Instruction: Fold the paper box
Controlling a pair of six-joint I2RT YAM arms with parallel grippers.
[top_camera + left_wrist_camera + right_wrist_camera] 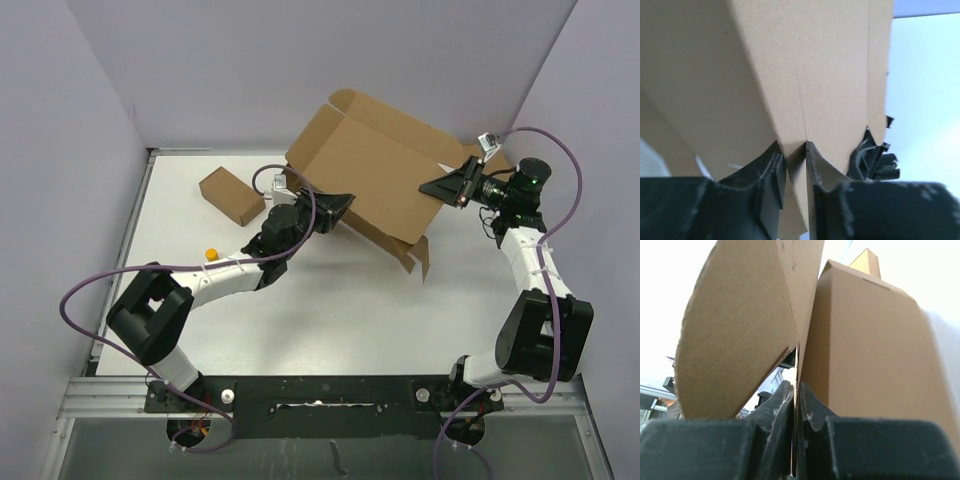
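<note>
The black fingers of the left gripper (796, 150) fill the bottom of its wrist view, pinched shut on a creased wall of the large, plain brown corrugated-cardboard paper box (805, 70). In the right wrist view the right gripper (796, 390) is likewise clamped on a thin panel edge of that box (860, 340). From above, the paper box (370, 170) sits half open and tilted toward the far edge of the white table (330, 320), right of centre, held between the left gripper (340, 206) and the right gripper (437, 188). A small brown cardboard box (232, 194) lies near the far left corner, and a small orange object (211, 254) lies nearer the left edge.
</note>
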